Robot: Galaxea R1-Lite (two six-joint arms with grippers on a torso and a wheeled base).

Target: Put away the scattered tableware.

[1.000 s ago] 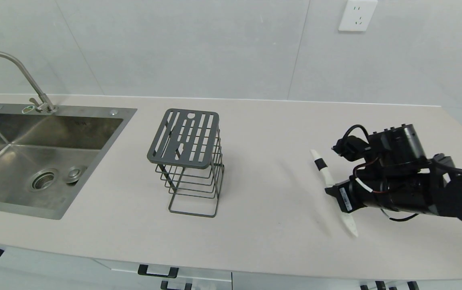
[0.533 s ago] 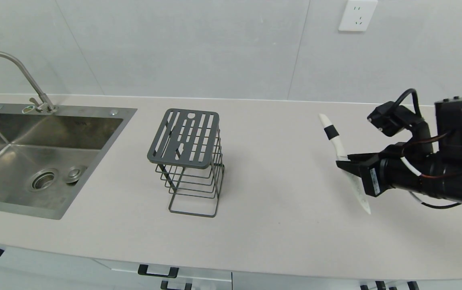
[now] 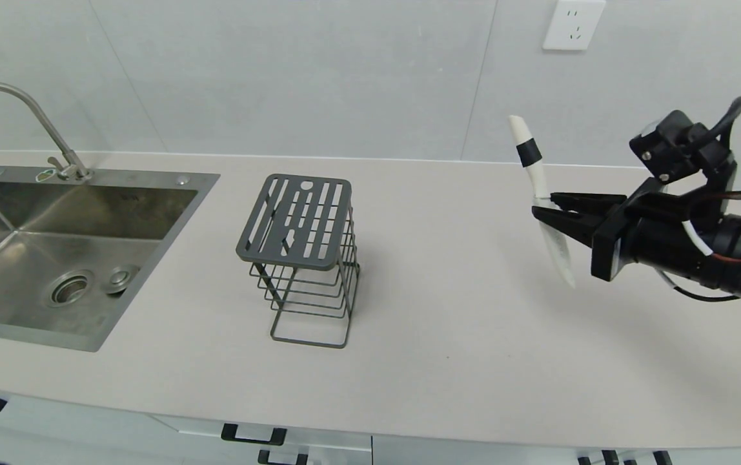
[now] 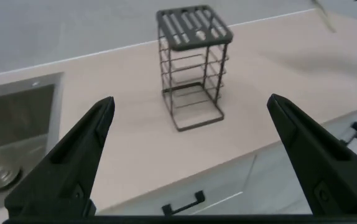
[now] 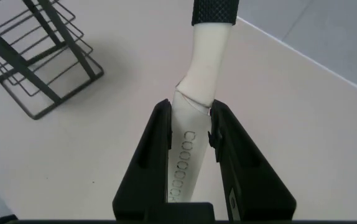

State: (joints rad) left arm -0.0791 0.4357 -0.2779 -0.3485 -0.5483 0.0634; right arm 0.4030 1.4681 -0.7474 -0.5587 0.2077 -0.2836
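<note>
1. R claw [image 3: 543, 210] shut tight on white knife [image 3: 530, 161] near blade base.
2. Knife is in the air, well right of wire rack [image 3: 299, 258], tilted w/ handle up and tip down.
3. L claw [image 4: 191, 102] is spread wide, holding nothing, on the near side of the rack.
4. Rack stands upright on desk [image 3: 448, 310].

Pale grey tiled wall [image 3: 319, 71] ran behind, white socket [image 3: 572, 24] sat high on it, beige worktop [image 3: 461, 336] held a steel sink [image 3: 86, 213] with curved tap [image 3: 28, 110], black drawer handles [image 3: 253, 436] showed below.
</note>
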